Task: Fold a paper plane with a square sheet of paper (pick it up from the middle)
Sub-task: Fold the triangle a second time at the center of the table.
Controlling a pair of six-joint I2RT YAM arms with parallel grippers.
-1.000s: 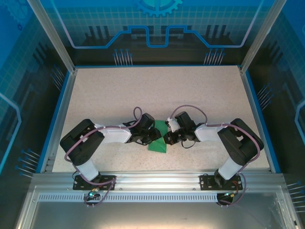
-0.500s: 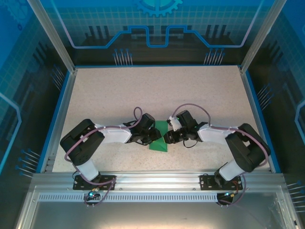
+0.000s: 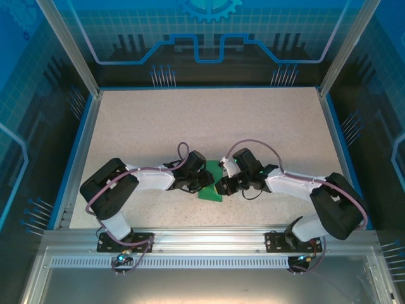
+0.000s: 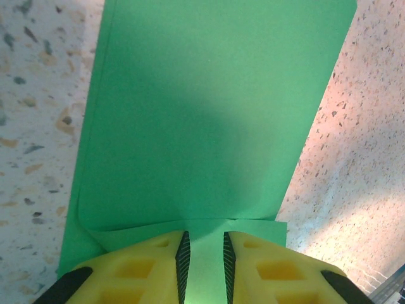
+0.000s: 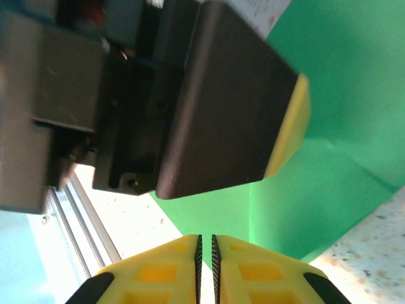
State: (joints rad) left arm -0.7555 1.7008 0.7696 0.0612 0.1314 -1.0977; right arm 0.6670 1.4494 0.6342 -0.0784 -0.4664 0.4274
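- Since a second ago the right arm's elbow has swung outward to the right; the left arm has stayed put.
- Overhead: the green paper lies folded on the desk, near the front edge and midway between the arms. The left claw and the right claw meet over it from either side.
- Left wrist: the left claw stands slightly open, and green shows in the narrow gap between its yellow fingers. The paper stretches ahead, with a folded edge just in front of the fingertips and speckled desk on both sides.
- Right wrist: the right claw is all but closed, with only a hairline slit. I cannot tell whether it nips the paper. A black, yellow-tipped finger of the left claw hangs over the sheet.
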